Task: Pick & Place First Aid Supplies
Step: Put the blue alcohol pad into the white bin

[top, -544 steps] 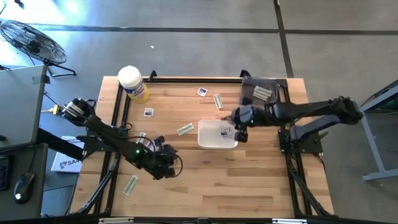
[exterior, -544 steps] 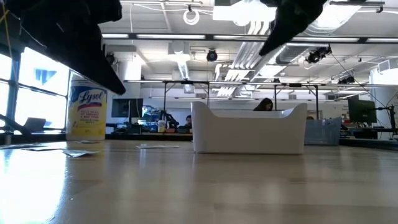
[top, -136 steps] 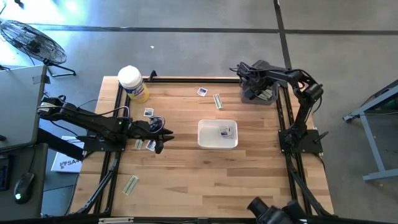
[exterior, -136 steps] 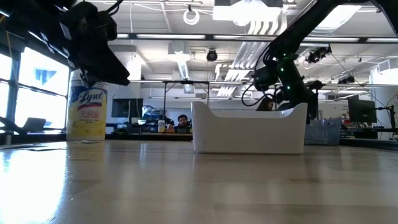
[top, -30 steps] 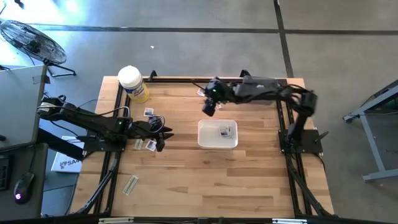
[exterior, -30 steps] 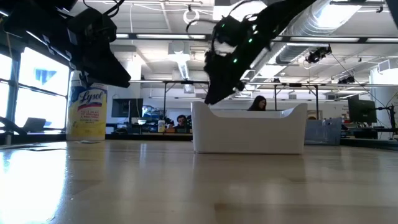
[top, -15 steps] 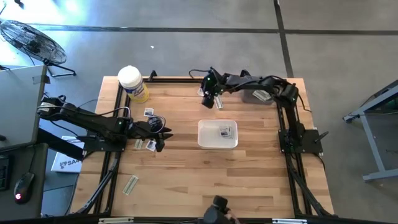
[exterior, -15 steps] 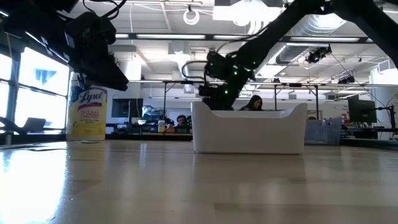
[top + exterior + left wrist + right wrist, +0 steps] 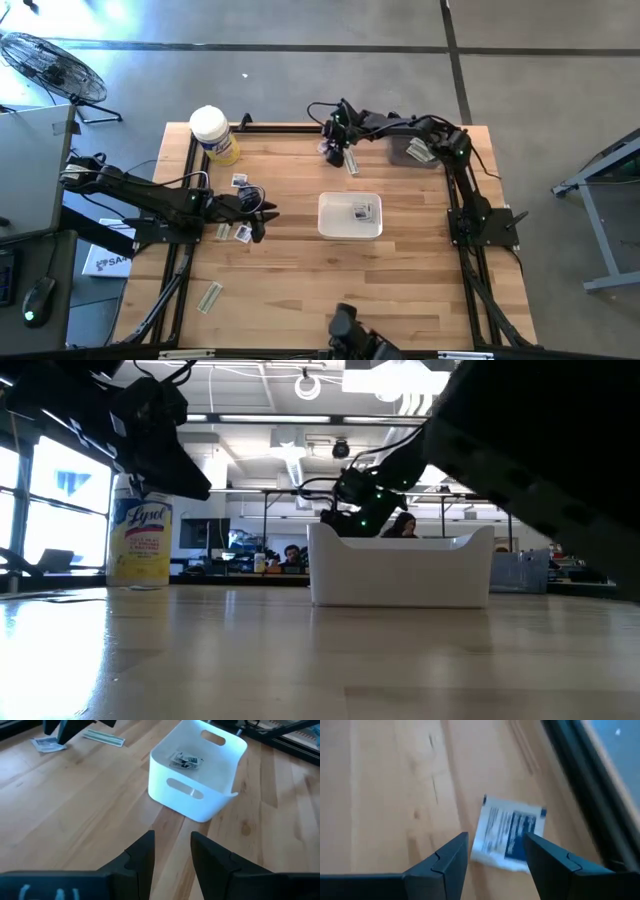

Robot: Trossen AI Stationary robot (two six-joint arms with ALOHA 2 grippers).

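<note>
The white tray [image 9: 325, 215] sits mid-table with a few square packets [image 9: 362, 211] lying in it; the left wrist view shows them too [image 9: 185, 760]. My right gripper [image 9: 337, 152] is open near the far edge, its fingers either side of a square white packet with dark-blue print [image 9: 512, 832] that lies flat on the wood. A pale strip [image 9: 350, 163] lies beside it. My left gripper [image 9: 258, 212] is open and waits left of the tray, above two small packets [image 9: 232, 232]. Two square packets [image 9: 238, 181] and two strips [image 9: 210, 297] lie on the table's left half.
A yellow canister with a white lid [image 9: 215, 135] stands at the far left corner. A grey bag [image 9: 420, 150] holding strips lies at the far right corner. A black frame rail [image 9: 290, 127] runs along the far edge, close behind my right gripper. A dark shape [image 9: 540, 460] fills the low view's upper right.
My right gripper has moved from above the tray's far right corner toward the table's far edge and downward, ending over the square packet there. My left arm has moved too, and the strip just left of the tray is gone.
</note>
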